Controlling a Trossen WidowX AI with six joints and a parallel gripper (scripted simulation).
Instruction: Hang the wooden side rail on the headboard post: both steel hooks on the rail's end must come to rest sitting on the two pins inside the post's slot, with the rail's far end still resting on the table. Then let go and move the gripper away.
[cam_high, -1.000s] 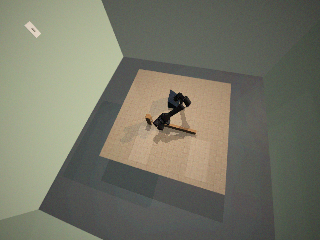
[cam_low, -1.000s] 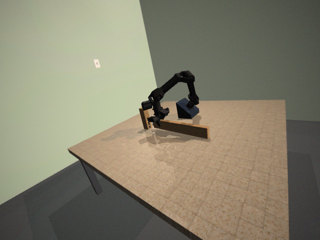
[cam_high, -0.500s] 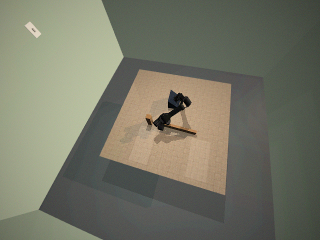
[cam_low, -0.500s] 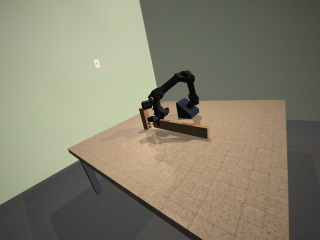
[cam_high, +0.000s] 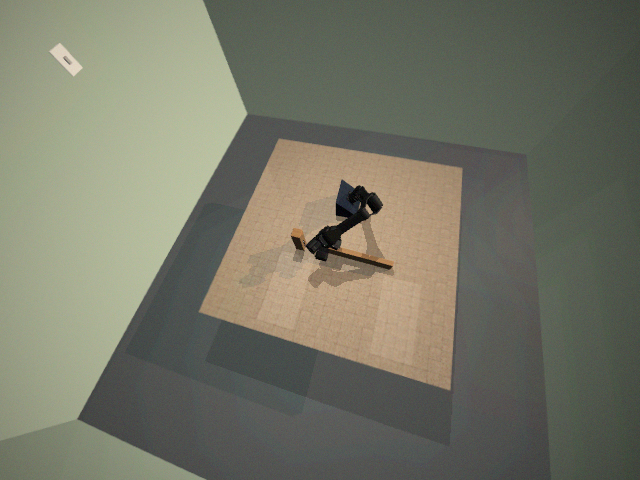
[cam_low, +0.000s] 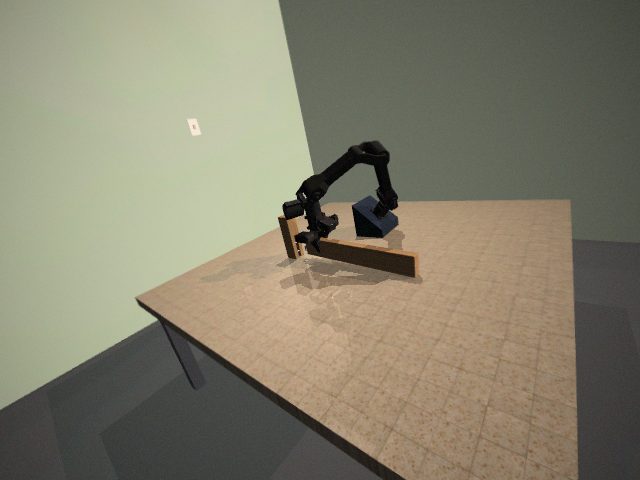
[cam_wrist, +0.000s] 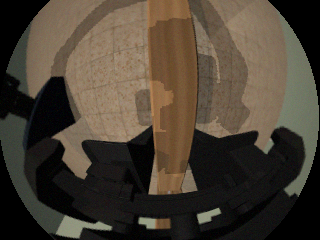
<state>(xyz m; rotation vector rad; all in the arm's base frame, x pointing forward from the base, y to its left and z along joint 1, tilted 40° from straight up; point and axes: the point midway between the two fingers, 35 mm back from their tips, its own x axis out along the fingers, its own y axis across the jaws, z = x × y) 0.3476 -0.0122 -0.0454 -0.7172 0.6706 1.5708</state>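
Side rail (cam_low: 369, 255), wooden, lies w/ its far end on the table (cam_low: 465, 330) and its near end raised slightly next to the headboard post (cam_low: 287, 236); hooks and pins are too small to make out, so seating can't be confirmed. Gripper (cam_low: 309, 240) is clamped on the rail's top edge close to the post end, fingers pressed vs. both faces of the board, which the wrist view shows running straight up the frame between them. Arm (cam_low: 356, 157) arcs up and back to its dark blue base block (cam_low: 368, 223), which sits well behind the rail approx. mid-table.
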